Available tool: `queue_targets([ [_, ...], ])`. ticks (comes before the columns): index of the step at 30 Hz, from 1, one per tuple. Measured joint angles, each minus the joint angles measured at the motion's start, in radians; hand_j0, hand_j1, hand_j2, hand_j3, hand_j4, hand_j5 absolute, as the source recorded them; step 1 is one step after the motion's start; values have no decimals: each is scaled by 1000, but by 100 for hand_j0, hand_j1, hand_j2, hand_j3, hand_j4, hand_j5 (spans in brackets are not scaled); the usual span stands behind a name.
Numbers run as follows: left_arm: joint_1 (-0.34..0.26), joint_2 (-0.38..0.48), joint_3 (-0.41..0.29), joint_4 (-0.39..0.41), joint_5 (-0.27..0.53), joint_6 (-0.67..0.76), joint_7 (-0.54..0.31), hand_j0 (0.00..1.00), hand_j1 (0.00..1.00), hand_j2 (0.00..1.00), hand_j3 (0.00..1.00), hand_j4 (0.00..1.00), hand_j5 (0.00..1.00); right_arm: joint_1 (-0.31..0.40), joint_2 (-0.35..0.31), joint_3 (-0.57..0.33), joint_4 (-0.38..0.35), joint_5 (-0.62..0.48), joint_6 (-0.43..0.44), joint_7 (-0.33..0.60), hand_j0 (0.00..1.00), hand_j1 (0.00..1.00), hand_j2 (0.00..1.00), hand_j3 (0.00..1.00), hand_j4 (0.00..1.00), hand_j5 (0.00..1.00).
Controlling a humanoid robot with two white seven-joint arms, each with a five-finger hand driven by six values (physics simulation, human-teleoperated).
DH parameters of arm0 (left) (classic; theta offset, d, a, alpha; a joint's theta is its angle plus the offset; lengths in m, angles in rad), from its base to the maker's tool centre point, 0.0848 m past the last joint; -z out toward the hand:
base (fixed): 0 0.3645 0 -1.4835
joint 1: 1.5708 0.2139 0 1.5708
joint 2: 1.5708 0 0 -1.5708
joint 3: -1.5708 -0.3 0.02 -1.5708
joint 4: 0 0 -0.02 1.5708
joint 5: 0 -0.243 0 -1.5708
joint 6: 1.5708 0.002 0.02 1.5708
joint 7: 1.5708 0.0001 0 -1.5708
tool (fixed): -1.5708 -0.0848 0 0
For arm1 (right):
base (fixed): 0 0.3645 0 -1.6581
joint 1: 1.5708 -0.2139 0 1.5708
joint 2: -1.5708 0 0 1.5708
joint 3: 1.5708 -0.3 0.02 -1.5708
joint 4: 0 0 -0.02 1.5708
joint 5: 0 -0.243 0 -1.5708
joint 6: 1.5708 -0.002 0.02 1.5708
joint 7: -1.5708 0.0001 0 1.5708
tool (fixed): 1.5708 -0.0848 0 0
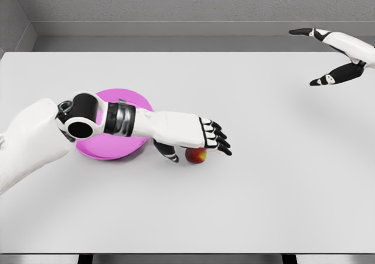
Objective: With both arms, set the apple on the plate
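Head view: the apple point(196, 155) is seen on the table point(263, 188), just beside the plate point(126, 97), under the outstretched left hand point(205, 136), not yet gripped. The right hand point(340, 53) is held open, well apart. Placement remains undone.

This is a bare simulated test room, not a lived-in place: a broad, flat, pale grey counter point(281, 188) with a plain matte top fills most of the view, and behind it stand rough, speckled grey walls point(176, 0) with a plain lighter grey skirting band point(176, 28) along their base.
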Motion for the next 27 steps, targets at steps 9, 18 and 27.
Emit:
queue_targets([
  [9,2,-30,-5,114,-68,0,-2,100,100,100,100,100,100,26,1,1,-34,1,0,0,100,100,100,100,100,100],
  [18,0,-32,-8,131,-77,0,-6,85,85,85,85,85,85,44,7,1,-31,3,0,0,100,100,100,100,100,100],
  [27,0,-42,-10,133,-91,0,-27,84,84,84,84,84,84,34,10,2,-36,4,0,0,100,100,100,100,100,100],
])
